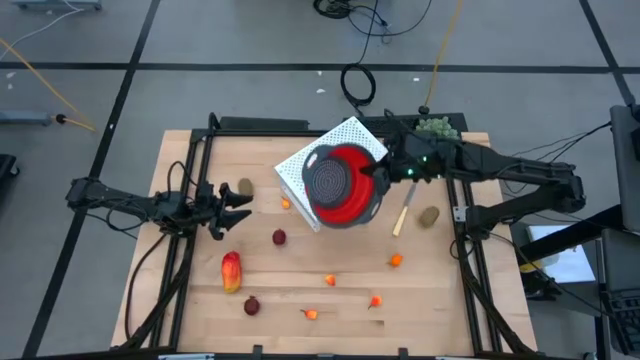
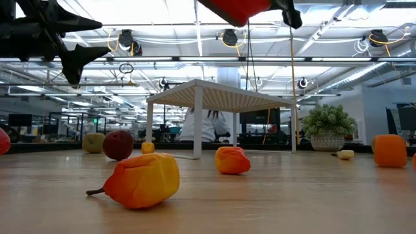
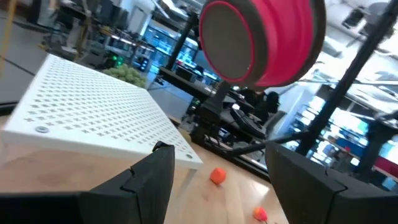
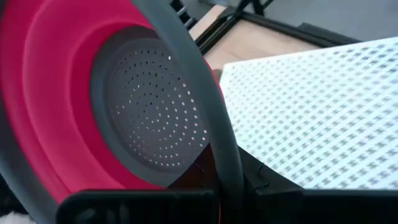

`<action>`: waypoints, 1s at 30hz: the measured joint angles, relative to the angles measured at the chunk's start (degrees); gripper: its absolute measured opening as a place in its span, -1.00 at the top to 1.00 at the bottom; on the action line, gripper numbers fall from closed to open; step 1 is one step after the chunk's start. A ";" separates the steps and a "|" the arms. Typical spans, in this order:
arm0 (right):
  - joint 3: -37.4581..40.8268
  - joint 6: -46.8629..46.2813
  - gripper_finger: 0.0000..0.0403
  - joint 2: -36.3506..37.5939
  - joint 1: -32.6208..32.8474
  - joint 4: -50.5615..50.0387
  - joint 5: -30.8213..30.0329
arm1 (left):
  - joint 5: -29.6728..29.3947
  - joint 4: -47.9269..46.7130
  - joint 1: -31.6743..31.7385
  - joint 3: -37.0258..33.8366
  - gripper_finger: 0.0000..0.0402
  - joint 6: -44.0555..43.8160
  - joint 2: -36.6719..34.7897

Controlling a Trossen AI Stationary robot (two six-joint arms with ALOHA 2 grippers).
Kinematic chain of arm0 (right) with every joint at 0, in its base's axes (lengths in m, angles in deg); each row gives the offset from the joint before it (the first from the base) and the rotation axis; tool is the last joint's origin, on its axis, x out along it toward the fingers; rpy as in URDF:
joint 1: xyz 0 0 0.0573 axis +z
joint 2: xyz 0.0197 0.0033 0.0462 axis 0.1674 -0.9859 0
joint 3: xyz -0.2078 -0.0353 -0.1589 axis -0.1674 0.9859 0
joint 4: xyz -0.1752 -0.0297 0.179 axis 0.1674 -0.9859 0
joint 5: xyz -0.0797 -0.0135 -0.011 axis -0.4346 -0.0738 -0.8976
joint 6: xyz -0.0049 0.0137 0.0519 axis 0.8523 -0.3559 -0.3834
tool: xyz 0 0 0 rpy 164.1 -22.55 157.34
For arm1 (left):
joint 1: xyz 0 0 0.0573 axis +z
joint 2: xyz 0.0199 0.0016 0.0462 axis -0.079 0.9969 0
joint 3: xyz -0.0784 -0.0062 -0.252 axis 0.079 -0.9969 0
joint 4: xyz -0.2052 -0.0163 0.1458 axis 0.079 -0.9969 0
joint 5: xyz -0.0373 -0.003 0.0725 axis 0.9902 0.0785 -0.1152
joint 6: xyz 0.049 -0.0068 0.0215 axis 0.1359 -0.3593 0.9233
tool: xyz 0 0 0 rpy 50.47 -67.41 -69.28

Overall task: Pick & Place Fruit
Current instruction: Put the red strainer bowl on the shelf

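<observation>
A red colander [image 1: 340, 186] with a grey perforated bottom hangs in the air over a white perforated stand [image 1: 352, 136]; my right gripper [image 1: 384, 173] is shut on it. The fruits lie on the wooden table: a red-and-yellow piece [image 1: 231, 271], a brown oval [image 1: 429, 215], dark red balls [image 1: 279, 237] [image 1: 251, 306], and several small orange bits such as [image 1: 330, 280]. My left gripper [image 1: 236, 207] is open above the table's left part, touching nothing. In the left wrist view the colander [image 3: 261, 37] shows far ahead, beyond my open left gripper [image 3: 217, 186]. My right gripper holds the colander by its grey rim [image 4: 214, 155] on the side toward the table's right, coming in at a downward slant from the right. One finger seems inside the bowl and one outside. The colander is lifted clear [image 2: 240, 8], above the stand.
A pale-handled knife [image 1: 404, 212] lies beside the colander's shadow, near the brown oval. A green bushy plant [image 1: 437, 127] stands at the far right corner. An olive round fruit [image 1: 245, 187] lies near the left gripper. Black frame rails run along both table sides.
</observation>
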 joint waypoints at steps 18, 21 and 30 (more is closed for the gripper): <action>-0.73 6.17 1.00 -7.56 -6.63 8.51 1.14 | -13.85 0.07 -0.04 6.94 -0.25 5.69 3.57; -0.77 7.42 1.00 -8.59 -6.54 11.39 -1.47 | -14.82 0.24 -0.04 11.58 -0.25 9.48 8.43; -0.70 14.57 1.00 -9.46 -4.52 17.03 -17.39 | -16.83 -0.12 -0.04 25.82 -0.25 18.48 28.30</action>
